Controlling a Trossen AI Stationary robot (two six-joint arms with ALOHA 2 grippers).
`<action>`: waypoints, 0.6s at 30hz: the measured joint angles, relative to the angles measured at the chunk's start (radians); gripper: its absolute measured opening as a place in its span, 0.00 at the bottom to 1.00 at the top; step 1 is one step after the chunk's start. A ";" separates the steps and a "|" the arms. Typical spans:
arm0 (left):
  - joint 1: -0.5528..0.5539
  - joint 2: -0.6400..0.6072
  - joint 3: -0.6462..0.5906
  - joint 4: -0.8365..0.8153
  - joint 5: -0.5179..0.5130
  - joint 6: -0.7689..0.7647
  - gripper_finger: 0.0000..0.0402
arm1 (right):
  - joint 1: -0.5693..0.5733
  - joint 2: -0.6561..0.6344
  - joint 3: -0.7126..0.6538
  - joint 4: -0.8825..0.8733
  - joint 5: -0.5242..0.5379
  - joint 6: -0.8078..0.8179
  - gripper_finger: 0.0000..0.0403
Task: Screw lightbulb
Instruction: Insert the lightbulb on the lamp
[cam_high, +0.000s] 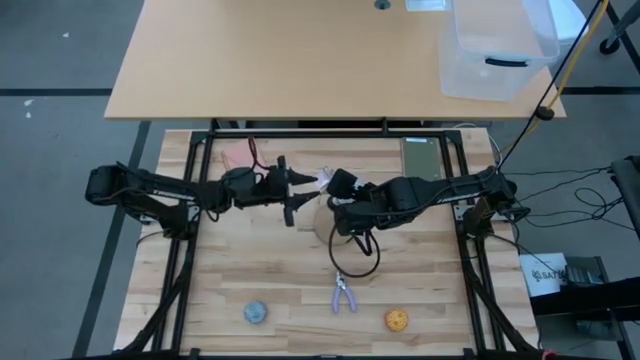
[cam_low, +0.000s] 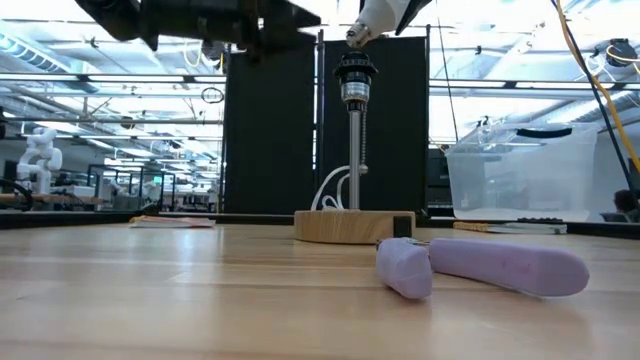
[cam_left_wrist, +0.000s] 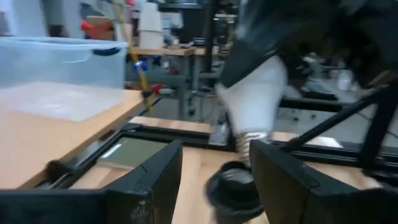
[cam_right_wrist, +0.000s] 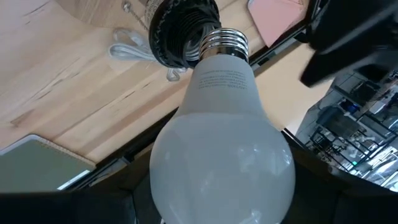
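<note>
Viewed from above, the left gripper (cam_high: 298, 186) hangs over the middle of the wooden table (cam_high: 230, 270), its two dark fingers (cam_left_wrist: 155, 180) spread apart and holding nothing. Just to its right stands the lamp stand, a round wooden base (cam_low: 352, 225) carrying an upright metal post topped by a black socket (cam_low: 355, 75). The lightbulb (cam_right_wrist: 224, 137) sits directly above this socket, its silvery screw base (cam_right_wrist: 222, 42) at the socket's mouth and the bulb tilted off the post's line; whether the threads have engaged cannot be told. The right gripper (cam_high: 340, 184) is clamped on the bulb's white glass, reaching in from the right side of the table. On the near part of the table lie a blue-grey ball (cam_high: 256, 312), lilac-handled pliers (cam_high: 344, 295) and an orange ball (cam_high: 397, 320). A clear plastic bin (cam_high: 497, 50) rests on the far right of the table beyond.
</note>
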 joint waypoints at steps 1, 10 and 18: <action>-0.002 0.000 0.012 -0.023 0.012 0.000 0.47 | -0.001 0.000 0.000 0.000 -0.001 -0.001 0.61; -0.008 0.008 0.095 -0.181 0.017 0.012 0.47 | -0.017 0.003 0.000 0.003 -0.026 -0.037 0.61; -0.009 0.014 0.102 -0.174 0.017 -0.001 0.47 | -0.041 0.014 0.000 0.014 -0.026 -0.074 0.61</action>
